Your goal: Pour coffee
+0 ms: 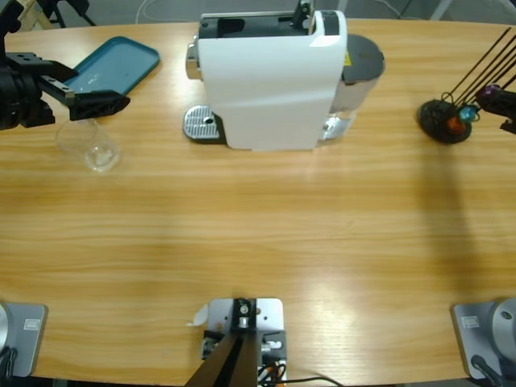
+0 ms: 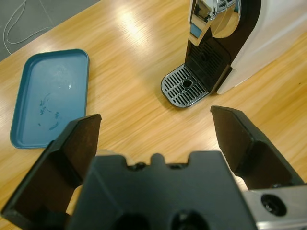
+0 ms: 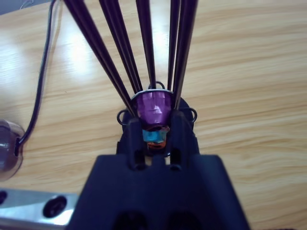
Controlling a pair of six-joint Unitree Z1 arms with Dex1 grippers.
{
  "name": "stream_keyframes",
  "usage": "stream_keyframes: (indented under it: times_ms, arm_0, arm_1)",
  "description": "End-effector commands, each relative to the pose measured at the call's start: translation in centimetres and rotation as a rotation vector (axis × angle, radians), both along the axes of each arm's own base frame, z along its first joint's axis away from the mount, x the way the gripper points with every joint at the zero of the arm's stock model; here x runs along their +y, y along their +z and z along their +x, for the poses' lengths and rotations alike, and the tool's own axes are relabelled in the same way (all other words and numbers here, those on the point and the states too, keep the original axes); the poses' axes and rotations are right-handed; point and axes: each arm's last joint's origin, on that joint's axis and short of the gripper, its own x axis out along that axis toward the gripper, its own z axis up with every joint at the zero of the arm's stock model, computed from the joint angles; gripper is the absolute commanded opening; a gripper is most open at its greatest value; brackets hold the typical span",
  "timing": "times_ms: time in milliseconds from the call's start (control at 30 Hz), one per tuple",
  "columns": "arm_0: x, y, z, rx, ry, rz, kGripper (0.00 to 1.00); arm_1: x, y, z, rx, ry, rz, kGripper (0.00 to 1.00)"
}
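Across the long wooden surface [image 1: 266, 234], a white coffee machine [image 1: 270, 81] stands at 12 o'clock, its drip grate [image 2: 184, 86] bare. At 10 o'clock lie a teal tray [image 1: 113, 64] and a clear glass [image 1: 93, 145], beneath the left pincer [image 2: 156, 127], spread wide and holding nothing. No coffee shows. At 2 o'clock, the right pincer [image 3: 154, 122] clamps a purple capsule [image 3: 152, 108] among a black wire holder [image 1: 445, 121].

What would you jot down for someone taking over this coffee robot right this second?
Left pincer: open, holding nothing, beside the clear glass.
Right pincer: shut on the purple capsule at the black rod rack.
White machine: no cup on its drip grille.
Done: no coffee visible anywhere yet.
Left: probably load capsule, place glass, brew, pour.
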Motion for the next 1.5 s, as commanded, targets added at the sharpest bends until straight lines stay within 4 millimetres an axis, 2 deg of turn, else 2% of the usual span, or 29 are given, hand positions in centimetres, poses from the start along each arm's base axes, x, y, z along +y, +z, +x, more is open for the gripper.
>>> stream_keyframes:
  times_ms: [33, 467, 600, 733, 800, 867, 933, 1033, 1200, 1333, 1500]
  arm_0:
    - [-0.1, -1.7, 0.1, 0.048, -0.004, 0.021, 1.0]
    - [-0.3, -1.6, 0.1, 0.049, -0.007, 0.005, 1.0]
    - [-0.2, -1.8, 0.0, 0.053, -0.005, 0.008, 1.0]
    - [0.0, -1.4, 0.0, 0.026, 0.022, 0.011, 1.0]
    - [0.2, -1.1, 0.0, 0.011, 0.036, 0.011, 1.0]
    - [0.3, -1.0, -0.1, 0.006, 0.038, 0.008, 1.0]
    - [0.4, -0.9, -0.2, 0.004, 0.035, 0.002, 1.0]
    - [0.9, -1.0, -0.7, 0.004, 0.031, -0.002, 1.0]
    - [2.2, 0.1, -2.0, -0.031, 0.024, -0.049, 0.996]
    - [3.2, 1.7, -3.0, -0.074, 0.01, -0.113, 0.996]
    - [4.3, 1.1, -4.0, -0.067, 0.011, -0.106, 0.998]
  arm_1:
    - [-0.3, 2.8, -0.5, -0.055, -0.022, 0.0, 0.0]
    - [0.0, 7.8, -1.4, -0.147, -0.012, 0.004, 0.0]
    - [0.2, 9.9, -1.5, -0.185, -0.01, 0.003, 0.0]
    - [1.2, 12.0, -2.4, -0.217, 0.06, 0.016, 0.0]
    - [2.8, 12.4, -3.1, -0.214, 0.191, 0.027, 0.0]
    - [5.0, 12.3, -3.8, -0.186, 0.394, 0.032, 0.0]
    - [7.4, 11.3, -4.2, -0.113, 0.623, 0.024, 0.0]
    - [10.4, 10.1, -4.5, -0.036, 0.843, -0.041, 0.0]
    - [16.1, 11.6, -4.3, -0.027, 1.205, -0.156, 0.0]
    - [20.5, 13.1, -3.4, -0.032, 1.345, -0.177, 0.0]
    - [26.3, 13.9, -0.1, -0.045, 1.414, -0.239, 0.0]
